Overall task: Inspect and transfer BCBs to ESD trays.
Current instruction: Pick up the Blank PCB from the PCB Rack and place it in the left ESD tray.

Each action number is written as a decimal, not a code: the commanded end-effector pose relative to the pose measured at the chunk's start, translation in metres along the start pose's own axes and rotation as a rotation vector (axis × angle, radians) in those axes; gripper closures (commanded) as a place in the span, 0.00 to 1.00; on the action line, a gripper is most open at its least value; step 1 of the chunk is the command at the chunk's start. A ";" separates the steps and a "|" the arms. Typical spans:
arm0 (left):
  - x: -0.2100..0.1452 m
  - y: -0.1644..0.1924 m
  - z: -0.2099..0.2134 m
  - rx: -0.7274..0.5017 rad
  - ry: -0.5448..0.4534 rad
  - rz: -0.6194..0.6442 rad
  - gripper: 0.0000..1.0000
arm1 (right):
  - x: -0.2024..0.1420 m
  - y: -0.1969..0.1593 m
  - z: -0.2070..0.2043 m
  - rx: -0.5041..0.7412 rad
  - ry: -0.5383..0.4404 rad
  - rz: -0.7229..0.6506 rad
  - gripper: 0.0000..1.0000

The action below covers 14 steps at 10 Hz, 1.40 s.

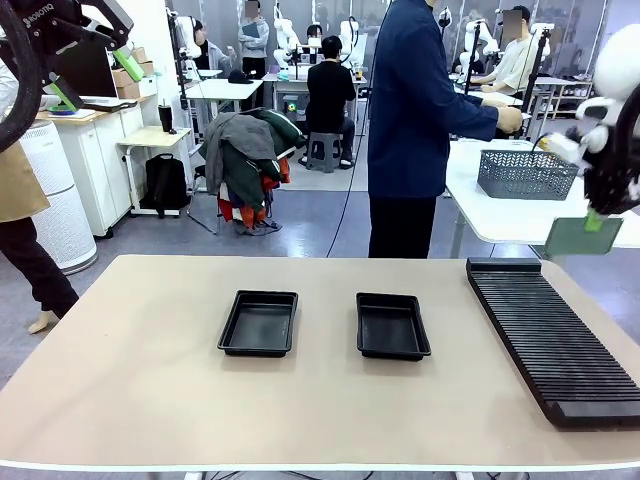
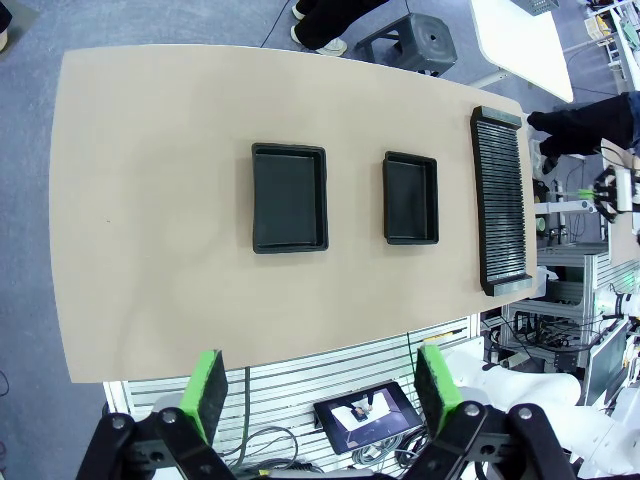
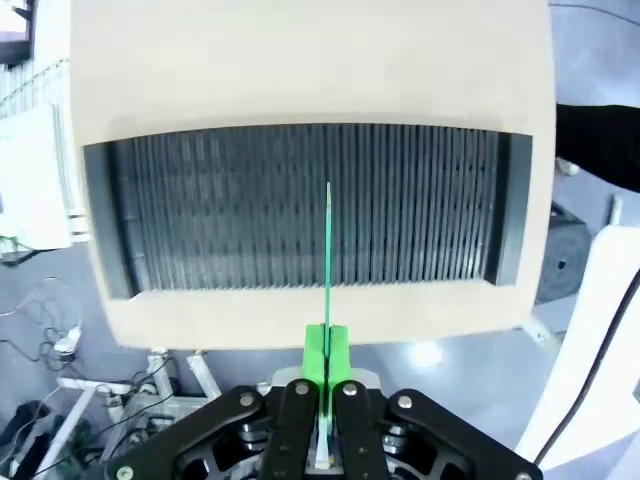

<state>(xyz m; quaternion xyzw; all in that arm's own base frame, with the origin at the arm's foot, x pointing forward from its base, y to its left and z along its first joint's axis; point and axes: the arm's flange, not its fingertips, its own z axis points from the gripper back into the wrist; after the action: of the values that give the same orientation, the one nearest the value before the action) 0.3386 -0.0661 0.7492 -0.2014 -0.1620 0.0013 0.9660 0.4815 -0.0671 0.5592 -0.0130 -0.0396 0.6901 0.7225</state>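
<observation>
The robot's left claw (image 1: 97,78) hangs high over the near left side of the tabletop (image 1: 150,400), its green-padded fingers (image 2: 207,385) spread wide apart with nothing between them. From its wrist camera the whole beige surface lies below. On it sit the left ESD tray (image 1: 229,325) and the right ESD tray (image 1: 392,355), shallow black rectangles side by side near the middle with a gap between them. To their right a long black ribbed rack (image 1: 550,340) runs from the near edge toward the far one.

Above and to the right of the rack's middle, at the picture's right edge, the right claw (image 1: 598,215) is clamped on a BCB (image 1: 575,238) — a thin green board gripped by its upper edge and hanging flat-on to the front camera, clear of the rack and the tabletop. Seen along that claw's own fingers, the board (image 3: 328,250) shows edge-on as a slim green line parallel to the rack's slots (image 3: 220,210), pinched between the two closed pads.

Beyond the far edge a person (image 1: 410,100) in a dark blue coat and black trousers stands turned away toward a white table carrying a grey mesh basket (image 1: 525,173) — one arm reaching out to it.
</observation>
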 end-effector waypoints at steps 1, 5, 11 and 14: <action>0.000 0.001 -0.001 -0.002 0.000 0.002 0.00 | -0.003 0.012 0.051 0.028 0.015 -0.036 0.98; 0.000 0.001 -0.001 -0.002 0.000 0.002 0.00 | -0.014 0.032 0.111 0.012 0.008 -0.054 0.98; 0.000 0.001 -0.001 -0.002 0.000 0.002 0.00 | -0.018 0.036 0.118 -0.013 -0.015 -0.052 0.98; 0.000 0.001 -0.001 -0.002 0.000 0.002 0.00 | -0.018 0.036 0.118 -0.013 -0.015 -0.052 0.98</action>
<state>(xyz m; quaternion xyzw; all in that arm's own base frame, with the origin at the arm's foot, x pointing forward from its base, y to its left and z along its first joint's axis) 0.3387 -0.0662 0.7492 -0.2014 -0.1620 0.0013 0.9660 0.4370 -0.0879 0.6744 -0.0112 -0.0510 0.6715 0.7391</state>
